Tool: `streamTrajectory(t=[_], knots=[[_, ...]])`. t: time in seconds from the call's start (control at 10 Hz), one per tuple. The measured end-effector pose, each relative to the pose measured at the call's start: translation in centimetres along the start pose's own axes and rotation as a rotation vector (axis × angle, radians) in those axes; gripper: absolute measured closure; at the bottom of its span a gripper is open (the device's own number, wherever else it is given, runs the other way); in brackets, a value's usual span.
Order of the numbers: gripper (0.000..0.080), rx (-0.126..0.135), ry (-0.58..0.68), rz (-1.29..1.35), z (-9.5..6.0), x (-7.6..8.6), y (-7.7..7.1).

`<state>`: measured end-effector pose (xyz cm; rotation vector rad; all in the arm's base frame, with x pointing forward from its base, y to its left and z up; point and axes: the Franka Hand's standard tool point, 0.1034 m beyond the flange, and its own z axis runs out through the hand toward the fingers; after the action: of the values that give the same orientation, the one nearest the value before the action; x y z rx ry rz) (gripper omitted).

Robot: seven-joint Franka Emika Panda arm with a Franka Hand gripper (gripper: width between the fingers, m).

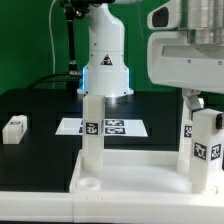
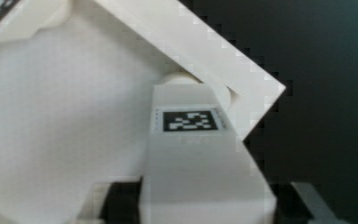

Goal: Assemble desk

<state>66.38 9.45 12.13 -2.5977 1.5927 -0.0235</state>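
Gripping held leg (image 2: 194, 140) in end effector (image 2: 202, 198): jaws partway closed, dark fingers (image 2: 302, 196) pressed on both leg flanks. Held leg upright over desk panel (image 1: 135, 180) corner, exterior view's right; seating in socket unclear. Second leg (image 1: 93, 125) standing on panel, exterior view's left. Loose leg (image 1: 14, 128) lying on black tabletop (image 1: 40, 105), well apart. Open room between upright legs; marker board (image 1: 115, 127) beyond panel's far edge.

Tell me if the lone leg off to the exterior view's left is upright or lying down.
Lying down: the leg rests lengthwise on the black table, apart from the tabletop.
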Motion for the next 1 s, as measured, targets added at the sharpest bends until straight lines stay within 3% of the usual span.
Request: streamTrajectory(t=[0.1,0.2,0.3,0.5,1.0], knots=[[0.0509,0.001,-0.006,0.032,-0.02,0.04,0.02],[0.0427,0.002,-0.007,0.059,-0.01,0.03,0.02],[0.0427,0.001,-0.006,0.039,0.00,0.03,0.02],[0.0180,-0.007,-0.010,-0.013,0.07,-0.04,0.19],[0.0150,-0.013,0.003,-0.487,0.24,-0.38,0.16]])
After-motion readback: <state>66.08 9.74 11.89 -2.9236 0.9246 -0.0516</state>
